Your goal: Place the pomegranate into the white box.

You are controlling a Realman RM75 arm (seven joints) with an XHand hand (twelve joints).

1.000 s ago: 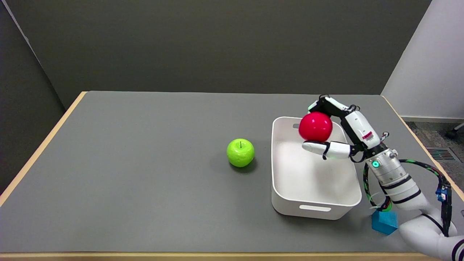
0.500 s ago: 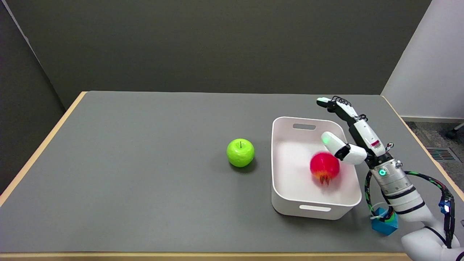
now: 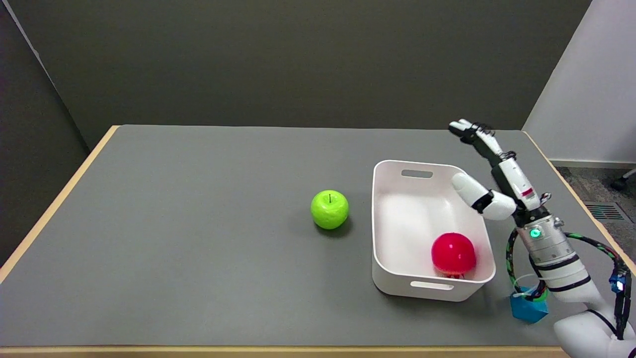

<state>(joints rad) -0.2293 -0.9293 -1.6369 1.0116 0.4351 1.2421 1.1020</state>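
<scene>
Grey and bare-walled, the room holds a grey counter (image 3: 198, 248) with a pale wooden edge, and the white box (image 3: 385, 219) stands on it toward its right side. Everything else is best placed from that box.

Inside the box, against its near wall and toward its right corner, lies the pomegranate (image 3: 453, 253), red and glossy, resting on the box floor with nothing touching it. Just left of the box, apart from its wall, sits a green apple (image 3: 329, 209) on the counter. Beyond the box's near right corner a small blue block (image 3: 529, 307) shows beside the robot's forearm.

The right hand (image 3: 489, 184) hangs above the box's right rim, raised clear of the fruit. Its fingers (image 3: 472, 130) are stretched up and apart, the thumb angled over the box, and they hold nothing.

As a judgement, the placing step looks finished: the fruit is in the box and free of the hand, so the task appears all but complete. What is left is a retreat. That move should call for lifting the hand up and back toward the right, away from the box, keeping the thumb from clipping the right rim and keeping the forearm from knocking the blue block.
</scene>
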